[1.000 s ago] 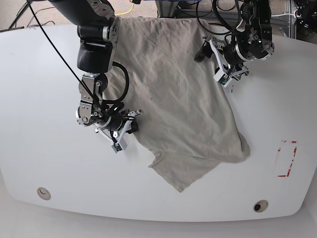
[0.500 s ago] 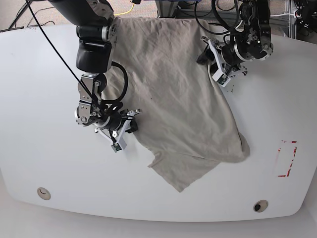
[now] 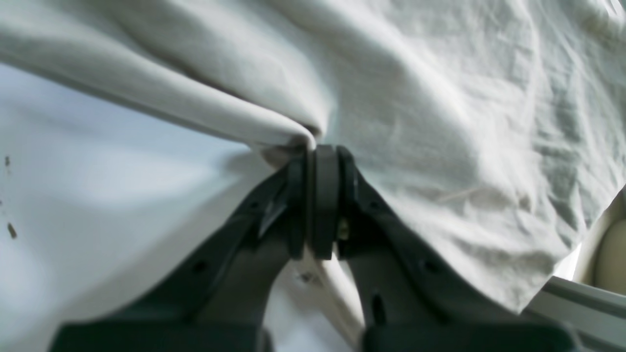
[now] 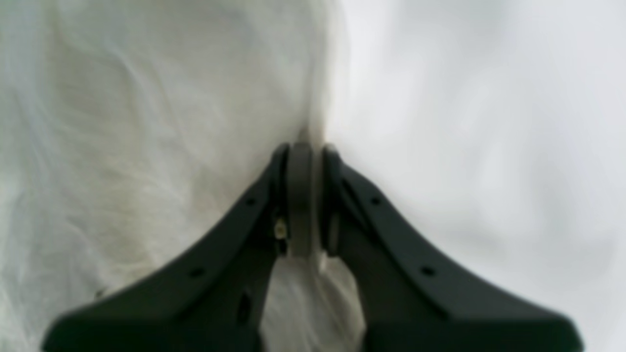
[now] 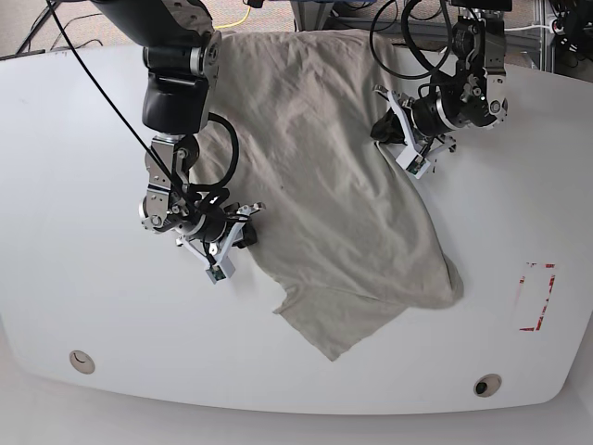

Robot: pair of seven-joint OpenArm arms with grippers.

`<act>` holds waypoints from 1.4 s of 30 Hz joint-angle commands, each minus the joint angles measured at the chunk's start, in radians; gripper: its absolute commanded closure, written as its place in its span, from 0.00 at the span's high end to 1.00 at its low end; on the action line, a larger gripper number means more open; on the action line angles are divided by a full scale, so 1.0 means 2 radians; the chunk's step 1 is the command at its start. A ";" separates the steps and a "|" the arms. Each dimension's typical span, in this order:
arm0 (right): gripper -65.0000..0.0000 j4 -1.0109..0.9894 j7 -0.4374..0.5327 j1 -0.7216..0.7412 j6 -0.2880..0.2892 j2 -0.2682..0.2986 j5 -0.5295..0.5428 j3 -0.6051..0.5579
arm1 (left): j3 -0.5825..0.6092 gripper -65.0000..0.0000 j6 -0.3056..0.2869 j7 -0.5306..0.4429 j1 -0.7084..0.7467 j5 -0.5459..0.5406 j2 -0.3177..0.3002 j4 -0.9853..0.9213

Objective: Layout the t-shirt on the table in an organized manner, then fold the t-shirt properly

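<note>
White table (image 5: 83, 139) carries your t-shirt (image 5: 324, 176), crumpled and skewed (no fold yet); left gripper (image 5: 387, 128) and right gripper (image 5: 248, 234) each pinch an edge, so spreading remains.

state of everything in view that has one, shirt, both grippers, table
t-shirt: rumpled, lying askew, far edge hanging off the table's back, pinched at both side edges
left gripper: jaws shut on the t-shirt's edge
right gripper: jaws shut on the t-shirt's edge
table: partly covered by the t-shirt
</note>
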 commanded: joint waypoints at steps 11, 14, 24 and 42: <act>0.00 0.038 -0.015 -0.054 -0.001 0.033 -0.005 0.069 | 0.069 0.00 0.040 0.014 -0.135 0.026 -0.058 -0.041; 0.00 0.063 -0.016 -0.081 -0.001 0.038 -0.005 0.079 | 0.091 0.00 0.039 0.014 -0.172 0.026 -0.070 -0.069; 0.00 0.178 -0.044 -0.194 -0.001 0.030 -0.004 0.089 | 0.182 0.00 0.039 0.014 -0.264 0.025 -0.103 -0.105; 0.05 0.335 -0.089 -0.288 -0.001 -0.019 -0.008 0.094 | 0.236 0.56 0.039 0.014 -0.333 0.025 -0.110 -0.102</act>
